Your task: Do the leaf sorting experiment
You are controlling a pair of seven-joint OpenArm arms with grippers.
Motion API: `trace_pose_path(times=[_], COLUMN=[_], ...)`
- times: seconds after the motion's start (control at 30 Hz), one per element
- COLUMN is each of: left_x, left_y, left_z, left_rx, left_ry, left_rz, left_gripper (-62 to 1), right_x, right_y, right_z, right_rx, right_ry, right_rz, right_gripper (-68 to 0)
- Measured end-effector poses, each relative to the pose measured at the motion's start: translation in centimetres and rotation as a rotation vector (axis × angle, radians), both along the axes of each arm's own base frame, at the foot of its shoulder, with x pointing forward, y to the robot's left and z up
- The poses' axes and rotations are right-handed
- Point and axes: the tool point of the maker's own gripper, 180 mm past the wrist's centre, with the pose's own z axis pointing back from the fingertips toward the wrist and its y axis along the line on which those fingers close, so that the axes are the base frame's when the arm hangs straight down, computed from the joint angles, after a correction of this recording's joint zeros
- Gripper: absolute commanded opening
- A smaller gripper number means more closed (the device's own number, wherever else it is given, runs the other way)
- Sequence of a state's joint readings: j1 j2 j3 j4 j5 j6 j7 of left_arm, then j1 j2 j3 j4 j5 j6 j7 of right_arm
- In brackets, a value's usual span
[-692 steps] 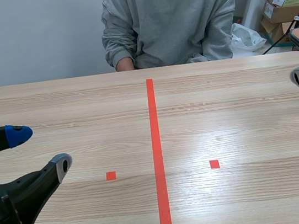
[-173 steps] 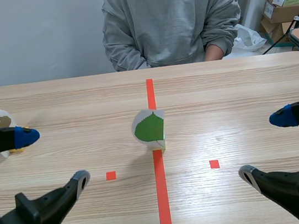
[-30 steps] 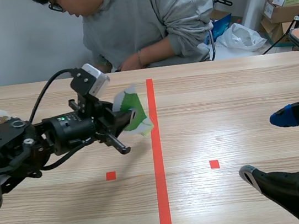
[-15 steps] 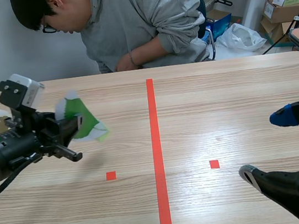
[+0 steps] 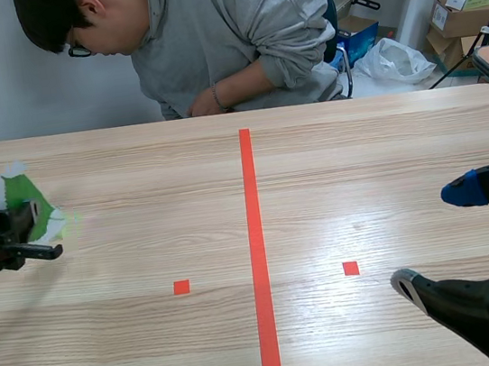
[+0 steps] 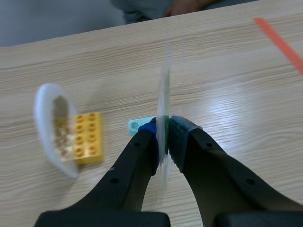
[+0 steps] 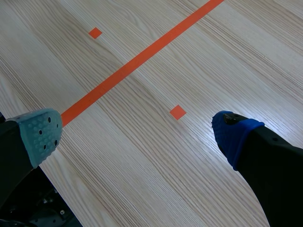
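The left gripper (image 6: 162, 135) is pinched narrow on the leaf card (image 6: 164, 90). Its two fingers press the thin card from either side. In the wrist view the card stands upright and edge-on between the pads, rising ahead of them. In the scene view its green leaf face shows, held low over the table (image 5: 157, 341).

A small pale-blue block (image 6: 137, 125) sits just beside the fingertips at the card's foot; whether it is joined to the card cannot be told. Ahead of the gripper and off to one side, close by, lies a yellow brick (image 6: 87, 138). A white disc (image 6: 49, 125) stands at the brick's left side, too blurred to show what is on it.

The right gripper (image 7: 137, 135) is spread wide and holds nothing. A small orange square (image 7: 178, 112) lies on the table ahead, between its fingers, and the long tape line (image 7: 142, 56) runs beyond that.

A person (image 5: 205, 34) in a grey sweatshirt leans over the far edge of the table.
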State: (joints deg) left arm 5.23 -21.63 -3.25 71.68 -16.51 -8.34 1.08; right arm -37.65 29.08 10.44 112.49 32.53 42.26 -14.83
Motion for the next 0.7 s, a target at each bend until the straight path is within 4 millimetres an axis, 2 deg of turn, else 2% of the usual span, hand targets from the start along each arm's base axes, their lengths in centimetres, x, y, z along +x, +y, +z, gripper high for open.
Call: trace_pose_path(times=[0.07,0.17,0.43,0.7], left_x=[0.1,0.1,-0.5,0.9], left_y=[0.7,0.7,2.0,3.2], left_z=[0.0,-0.6,-4.2,-4.6], left_rx=[0.022,0.027,0.026,0.044], left_ry=[-0.007,0.005,0.094,0.098], left_rz=[0.041,0.051,0.097,0.124], left_gripper=[-56.3,-56.3,-56.3,-56.3], right_x=[0.0,0.0,0.5,0.5], right_y=[0.0,0.0,0.2,0.2], right_z=[0.0,0.0,0.4,0.4], right_rx=[0.000,0.001,0.020,0.020], right_ry=[0.000,0.000,-0.017,-0.017], right_rz=[0.000,0.000,-0.016,-0.016], right_gripper=[-0.8,-0.8,-0.8,-0.8])
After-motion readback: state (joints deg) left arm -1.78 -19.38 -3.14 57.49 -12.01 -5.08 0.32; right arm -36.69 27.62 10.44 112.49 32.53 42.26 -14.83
